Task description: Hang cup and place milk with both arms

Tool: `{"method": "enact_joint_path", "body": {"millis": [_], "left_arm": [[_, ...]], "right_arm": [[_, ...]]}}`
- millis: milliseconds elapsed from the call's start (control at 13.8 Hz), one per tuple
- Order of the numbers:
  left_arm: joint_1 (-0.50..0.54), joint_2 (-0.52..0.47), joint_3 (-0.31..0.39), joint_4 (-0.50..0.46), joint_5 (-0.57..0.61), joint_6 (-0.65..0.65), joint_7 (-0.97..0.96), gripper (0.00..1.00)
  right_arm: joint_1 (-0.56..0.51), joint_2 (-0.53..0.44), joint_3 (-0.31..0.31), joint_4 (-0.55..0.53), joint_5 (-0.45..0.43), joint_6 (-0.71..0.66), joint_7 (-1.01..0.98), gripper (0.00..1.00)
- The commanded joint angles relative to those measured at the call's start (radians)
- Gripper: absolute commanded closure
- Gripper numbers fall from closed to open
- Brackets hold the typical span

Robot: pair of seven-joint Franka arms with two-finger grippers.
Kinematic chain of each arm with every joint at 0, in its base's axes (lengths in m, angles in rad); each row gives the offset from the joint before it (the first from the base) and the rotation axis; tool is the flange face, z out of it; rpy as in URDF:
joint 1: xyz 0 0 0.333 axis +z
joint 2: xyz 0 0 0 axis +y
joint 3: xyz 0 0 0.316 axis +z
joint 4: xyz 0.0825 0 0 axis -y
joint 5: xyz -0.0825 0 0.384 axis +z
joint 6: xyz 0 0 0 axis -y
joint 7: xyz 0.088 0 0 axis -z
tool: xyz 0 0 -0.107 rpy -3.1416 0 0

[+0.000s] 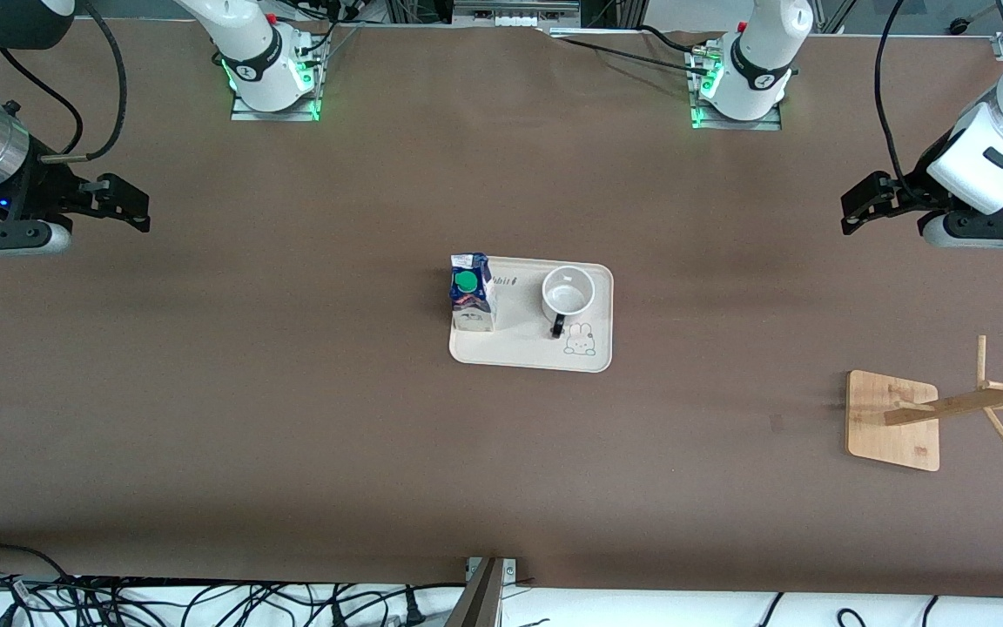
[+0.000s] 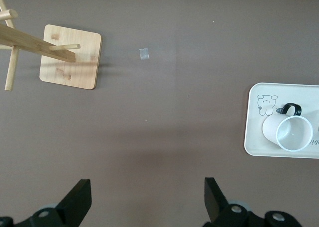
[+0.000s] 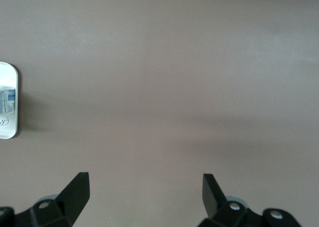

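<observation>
A cream tray (image 1: 529,353) lies at the middle of the brown table (image 1: 292,392). On it stand the milk (image 1: 472,293), toward the right arm's end, and the cup (image 1: 568,292), upright with its handle toward the front camera. A wooden rack (image 1: 895,420) stands toward the left arm's end. The left gripper (image 1: 858,209) and right gripper (image 1: 123,205) hover over bare table at opposite ends, fingers spread wide, holding nothing.
</observation>
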Motion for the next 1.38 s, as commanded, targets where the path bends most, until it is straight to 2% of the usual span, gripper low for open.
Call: {"method": "enact_joint_path", "body": {"millis": [0,652,870,1087,1304], "left_arm": [[0.003,0.013,-0.001,0.029,0.0,-0.018,0.008,0.0],[0.002,0.013,-0.001,0.029,0.0,-0.018,0.008,0.0],[0.002,0.013,-0.001,0.029,0.0,-0.018,0.008,0.0],[0.002,0.013,-0.001,0.029,0.0,-0.018,0.008,0.0],[0.003,0.013,-0.001,0.029,0.0,-0.018,0.009,0.0]], "right_arm": [[-0.01,-0.022,0.015,-0.016,0.009,0.007,0.003,0.0],[-0.007,0.008,0.014,0.002,0.008,0.076,-0.006,0.0],[0.002,0.065,0.015,0.002,0.006,0.073,-0.019,0.0],[0.078,0.096,0.02,-0.001,0.012,0.028,-0.014,0.0],[0.157,0.129,0.023,0.001,0.083,0.08,0.135,0.0]]}}
